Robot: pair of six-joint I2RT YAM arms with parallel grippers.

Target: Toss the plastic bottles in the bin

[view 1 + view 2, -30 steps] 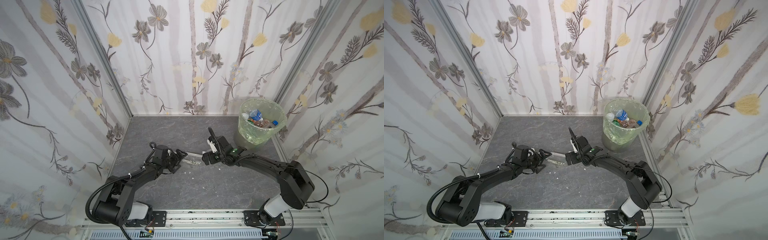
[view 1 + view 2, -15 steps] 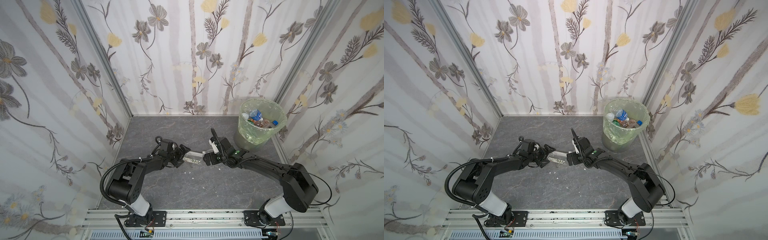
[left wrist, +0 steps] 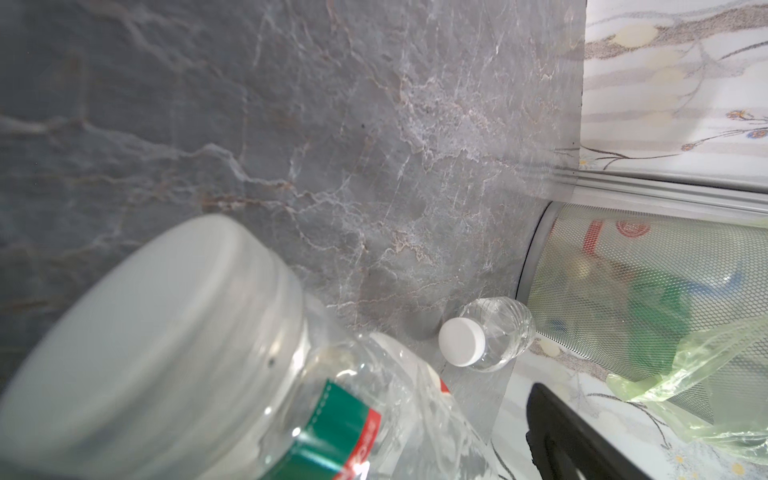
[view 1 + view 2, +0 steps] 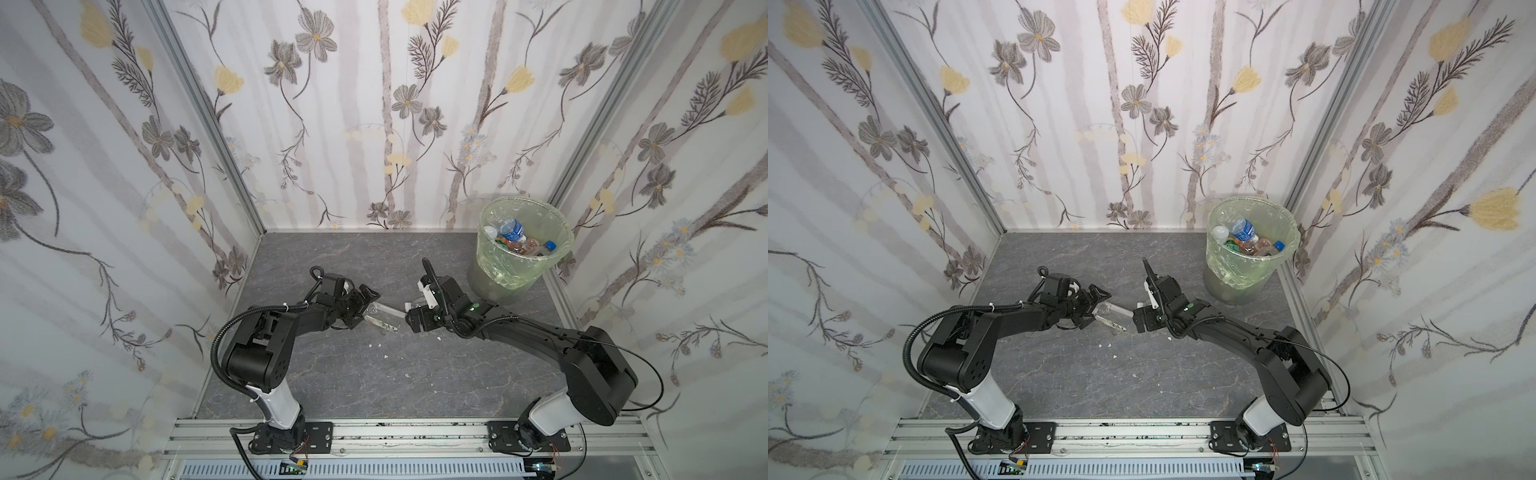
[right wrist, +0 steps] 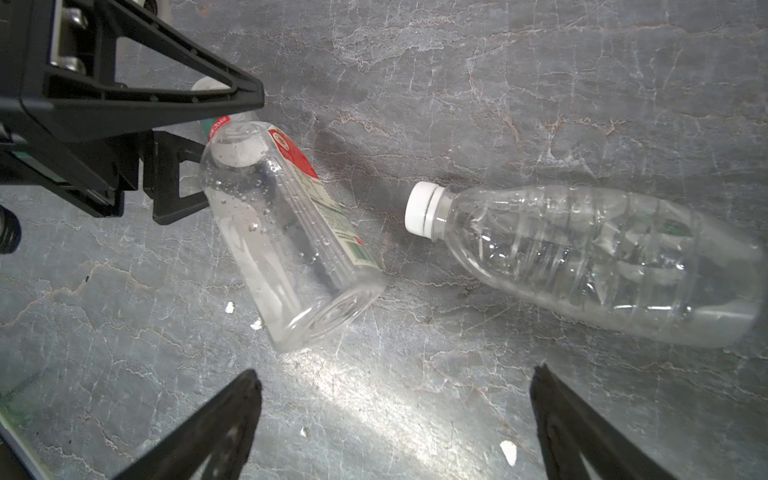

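Grasp pending: wide-open left gripper (image 4: 369, 309) straddles the clear red-labelled plastic bottle (image 5: 291, 232); right gripper (image 5: 395, 378) gapes empty; next, clamp and carry to green-lined grey bin (image 4: 498, 282)

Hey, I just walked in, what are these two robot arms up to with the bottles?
The arms are clearing plastic bottles into the bin at the back right, which already holds several bottles. Two more lie on the table: a labelled bottle with red and green print, and a plain bottle with a white cap. The left claw is open around the labelled bottle's cap end, not closed on it. The right claw hovers open nearby, holding nothing.
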